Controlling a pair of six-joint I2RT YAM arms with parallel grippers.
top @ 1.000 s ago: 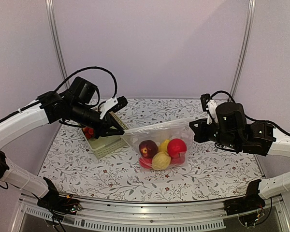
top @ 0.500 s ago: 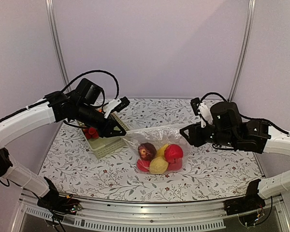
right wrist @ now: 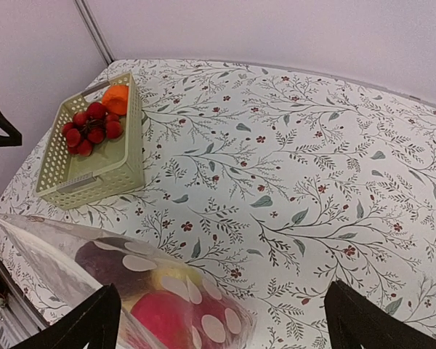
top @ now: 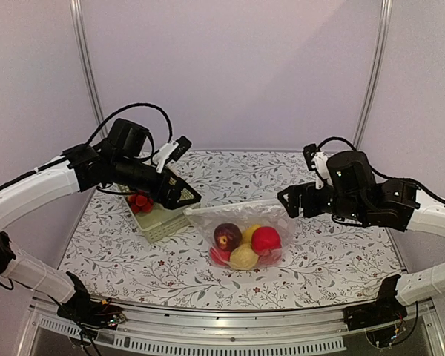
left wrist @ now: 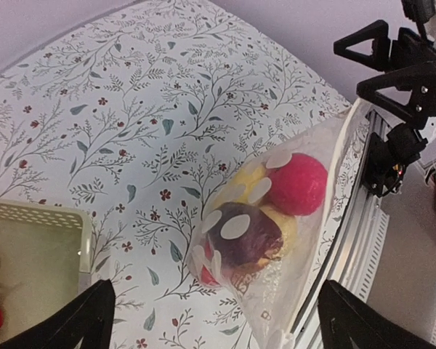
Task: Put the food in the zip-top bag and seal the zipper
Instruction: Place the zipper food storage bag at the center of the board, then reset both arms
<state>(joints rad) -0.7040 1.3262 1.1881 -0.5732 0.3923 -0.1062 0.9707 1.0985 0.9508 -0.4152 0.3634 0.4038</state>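
Presently counting one bag, one basket, two grippers and two lots of contents.

Logging zip-top bag [top: 278,216], one, clear and crinkly, lying near the centre of the floral table [top: 341,259], just right of the basket and between the two grippers.

Finding inside it the food [top: 245,245]: maroon fruit [top: 228,236], one; yellow fruits [top: 243,257], two; red fruits [top: 265,239], at least two. Crowding together, all of them, at the bag's near end.

Tracing the zipper [top: 237,205], one whitish strip, running left to right along the bag's far edge. Not managing to tell whether pressed closed.

Logging pale green basket [top: 163,226], one, perforated, sitting just left of the bag. Holding a cluster of small red balls [right wrist: 91,123], too bunched for a sure count, and one orange piece [right wrist: 116,98] just beside them.

Noting left gripper [top: 189,170], released, fingers standing wide apart, grasping nothing, hovering just beside the zipper's left end.

Noting right gripper [top: 298,179], likewise released and wide, grasping nothing, hovering just beside the zipper's right end.
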